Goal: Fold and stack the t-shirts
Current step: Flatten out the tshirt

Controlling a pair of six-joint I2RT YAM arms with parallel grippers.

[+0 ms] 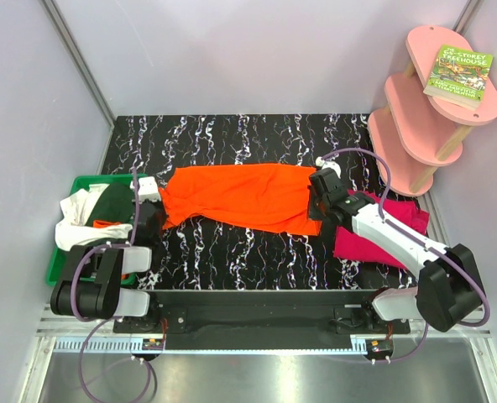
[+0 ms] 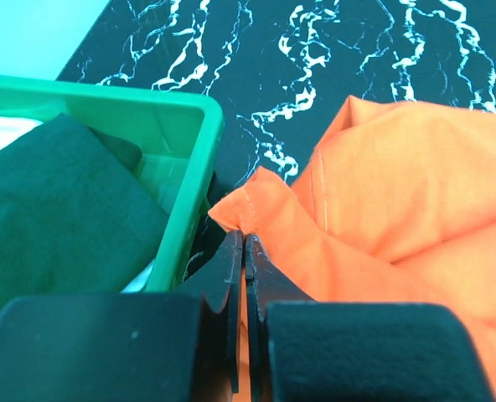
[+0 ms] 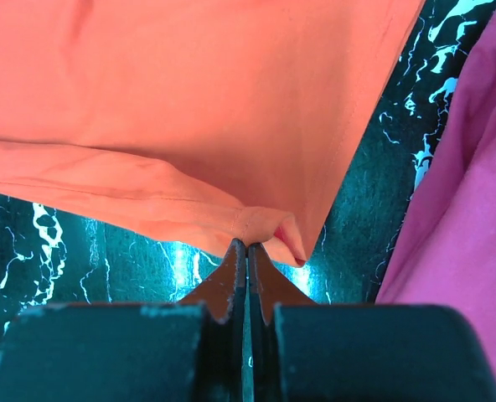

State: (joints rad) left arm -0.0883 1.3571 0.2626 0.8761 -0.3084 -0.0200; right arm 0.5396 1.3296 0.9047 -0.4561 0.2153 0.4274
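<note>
A bright orange t-shirt (image 1: 236, 196) lies stretched across the middle of the black marbled table. My left gripper (image 1: 154, 217) is shut on its left corner (image 2: 246, 209), right beside the green bin's rim. My right gripper (image 1: 319, 204) is shut on its right corner (image 3: 269, 224). A magenta-pink t-shirt (image 1: 381, 231) lies at the right, partly under my right arm, and shows in the right wrist view (image 3: 466, 209). White (image 1: 79, 220), dark green (image 1: 110, 204) and orange shirts sit in the bin.
The green plastic bin (image 1: 60, 264) stands at the table's left edge; its corner (image 2: 199, 142) is close to my left fingers. A pink tiered shelf (image 1: 429, 109) with a book (image 1: 460, 73) stands at the back right.
</note>
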